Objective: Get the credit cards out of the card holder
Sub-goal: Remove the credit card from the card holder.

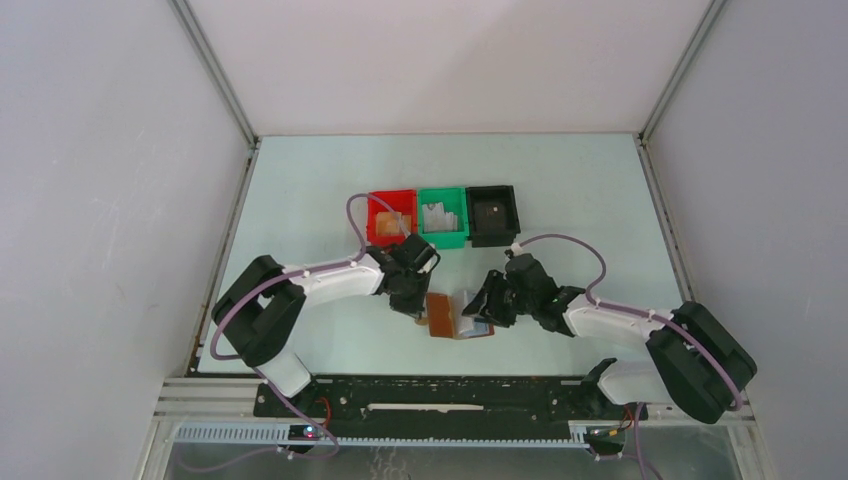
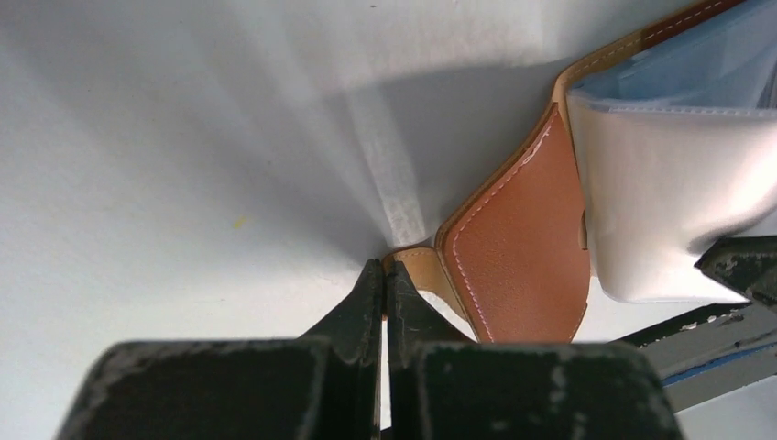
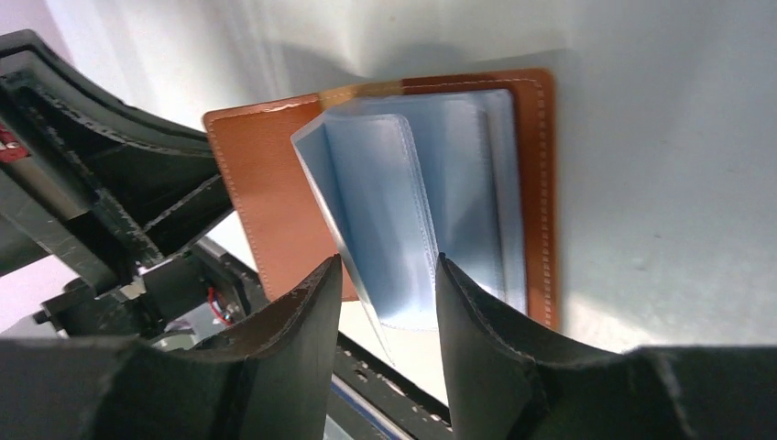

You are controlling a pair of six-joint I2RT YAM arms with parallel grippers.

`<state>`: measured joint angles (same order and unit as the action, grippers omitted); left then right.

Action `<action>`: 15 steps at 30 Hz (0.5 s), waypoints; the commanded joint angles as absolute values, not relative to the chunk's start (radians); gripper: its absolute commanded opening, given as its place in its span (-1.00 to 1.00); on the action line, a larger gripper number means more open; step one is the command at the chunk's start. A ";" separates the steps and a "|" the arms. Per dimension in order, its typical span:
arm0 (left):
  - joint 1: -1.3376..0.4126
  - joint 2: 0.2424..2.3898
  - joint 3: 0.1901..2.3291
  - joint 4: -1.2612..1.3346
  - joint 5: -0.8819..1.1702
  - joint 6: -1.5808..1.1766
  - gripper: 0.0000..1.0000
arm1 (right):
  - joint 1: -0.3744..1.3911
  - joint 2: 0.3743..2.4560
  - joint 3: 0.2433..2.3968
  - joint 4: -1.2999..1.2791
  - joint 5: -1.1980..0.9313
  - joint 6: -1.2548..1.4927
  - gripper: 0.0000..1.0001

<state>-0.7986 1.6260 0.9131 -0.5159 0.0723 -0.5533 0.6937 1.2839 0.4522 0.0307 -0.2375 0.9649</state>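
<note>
Up close on the left gripper (image 2: pixel 383 275): its two black fingers are pressed right together, tips down on the table (image 2: pixel 137 137). The little tan side tab (image 2: pixel 417 268) runs in just beside the right-hand tip and slips behind it, so whether the tab is actually pinched can't be told from here. The card holder (image 2: pixel 518 247) lies immediately to that gripper's right, cut off by the frame's edge.

Over to the right gripper (image 3: pixel 388 275): its fingers stand partly apart, gripping nothing firmly. The loose edge of the clear sleeves (image 3: pixel 385 202) hangs in the gap between the tips, and the holder lies open straight ahead of them.

The holder is brown leather with pale stitching along the rim, and its fanned plastic leaves show pale blue-grey. The leaves are glossy and overlapping, and no credit cards can be picked out through them.

From above, the red bin (image 1: pixel 391 217), green bin (image 1: pixel 443 217) and black bin (image 1: pixel 493 215) sit beyond both grippers, their contents too small to identify.
</note>
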 commanded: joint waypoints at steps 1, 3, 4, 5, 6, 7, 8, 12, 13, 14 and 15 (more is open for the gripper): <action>-0.806 1.626 0.975 -0.521 0.062 -0.526 -1.00 | 0.705 1.311 0.463 0.167 -0.323 1.021 0.02; -0.808 1.636 0.979 -0.518 0.071 -0.524 -1.00 | 0.705 1.324 0.463 0.201 -0.348 1.036 0.01; -0.808 1.638 0.980 -0.517 0.075 -0.522 -1.00 | 0.706 1.326 0.463 0.215 -0.356 1.044 0.01; -0.810 1.639 0.982 -0.516 0.076 -0.521 -1.00 | 0.707 1.327 0.463 0.225 -0.361 1.047 0.01; -0.809 1.638 0.982 -0.516 0.078 -0.520 -1.00 | 0.707 1.326 0.464 0.234 -0.366 1.051 0.01; -0.811 1.636 0.982 -0.515 0.078 -0.519 -1.00 | 0.707 1.327 0.463 0.241 -0.369 1.054 0.01; -0.810 1.634 0.983 -0.518 0.076 -0.516 -1.00 | 0.707 1.326 0.463 0.245 -0.373 1.055 0.01; -0.811 1.608 1.006 -0.569 0.041 -0.499 -1.00 | 0.703 1.326 0.463 0.242 -0.373 1.056 0.00; -0.811 1.595 1.016 -0.593 0.015 -0.495 -0.99 | 0.704 1.325 0.464 0.234 -0.367 1.053 0.00; -0.809 1.580 1.029 -0.620 -0.023 -0.493 -0.91 | 0.703 1.327 0.464 0.224 -0.360 1.051 -0.01; -0.810 1.564 1.040 -0.649 -0.057 -0.491 -0.82 | 0.702 1.330 0.464 0.218 -0.355 1.048 -0.01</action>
<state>-0.8028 1.6352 0.9527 -0.5659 0.0498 -0.5232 0.6964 1.3247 0.4522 0.2020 -0.3599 1.0397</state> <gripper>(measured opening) 0.034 0.500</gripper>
